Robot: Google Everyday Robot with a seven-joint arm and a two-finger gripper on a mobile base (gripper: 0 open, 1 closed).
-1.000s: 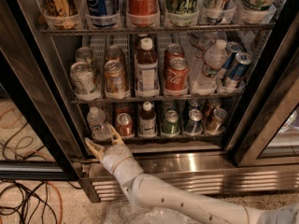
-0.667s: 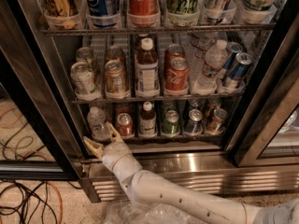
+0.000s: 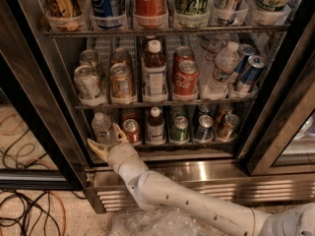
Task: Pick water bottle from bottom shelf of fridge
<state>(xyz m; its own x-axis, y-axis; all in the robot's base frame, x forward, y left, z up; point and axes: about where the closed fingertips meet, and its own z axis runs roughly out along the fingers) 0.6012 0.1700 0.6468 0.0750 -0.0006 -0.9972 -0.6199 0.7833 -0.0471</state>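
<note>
Since the earlier frame the gripper has crept a little in toward the fridge; nothing on the shelves has shifted. The white jointed arm reaches up from the lower right, across the stainless steel base, because its target stands at the far left.

That target, the small clear ribbed plastic water bottle with a white screw cap, stands upright at the front of the leftmost lane on the bottom shelf, the lowest wire rack. The pale yellow fingers are spread wide, one low to the bottle's left and the other beside its right flank. They grip nothing yet, and I judge the spread is meant to let the bottle's body pass between them before closing.

The clear lane trays hold each drink in its own file, so the front row reads cleanly. It holds six items: the one water bottle, a copper-coloured can just beside it, one white-capped bottle of dark drink, and three more cans to the right. More cans stand behind, too hidden to count.

On the rack above stand a second white-capped dark bottle and a taller clear bottle.
</note>
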